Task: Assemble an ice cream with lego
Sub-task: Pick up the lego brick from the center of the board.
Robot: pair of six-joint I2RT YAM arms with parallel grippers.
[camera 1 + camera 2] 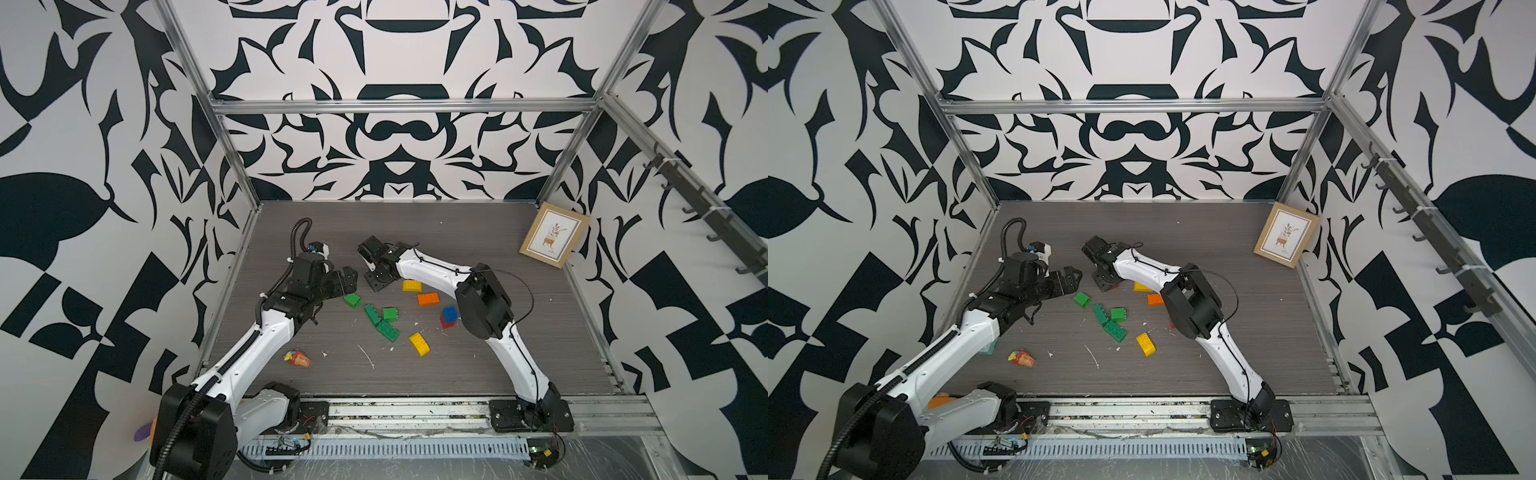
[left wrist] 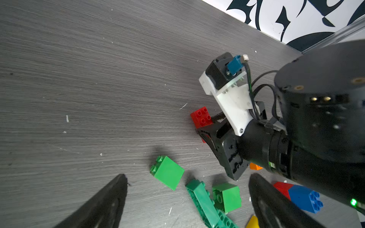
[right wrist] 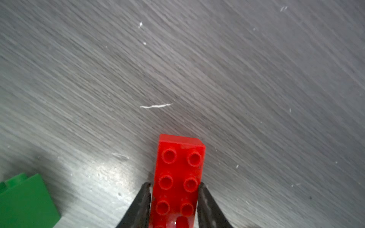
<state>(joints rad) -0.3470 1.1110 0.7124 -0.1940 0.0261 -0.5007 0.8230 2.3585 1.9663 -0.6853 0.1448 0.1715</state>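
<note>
Toward the middle of the worktop point(image 1: 478, 374), just on the far-edge side of the scattered pile, the right end effector point(image 3: 174, 187) is clenched on a long red brick point(image 3: 178, 165). The right wrist view shows its two fingers pressed flat against the brick's long sides, with the studs facing the camera. Gripping across the narrow width leaves the studded top and the underside free, which a press-fit onto another piece would need. I cannot tell whether the brick is clear of the surface.

The left end effector point(image 1: 348, 279) is released, its jaws wide. It hovers just beside a green brick point(image 2: 167, 172) and close to its partner, probably placed to take or brace the next piece.

The other lego lies loose around the centre. There are more green ones, a yellow brick point(image 1: 411, 285), an orange brick point(image 1: 428, 299) and a blue brick point(image 1: 450, 312) seated on a second red one. A yellow brick point(image 1: 419, 344) lies nearer the front edge. Nothing like a cone or scoop stands yet, so assembly looks barely begun.
</note>
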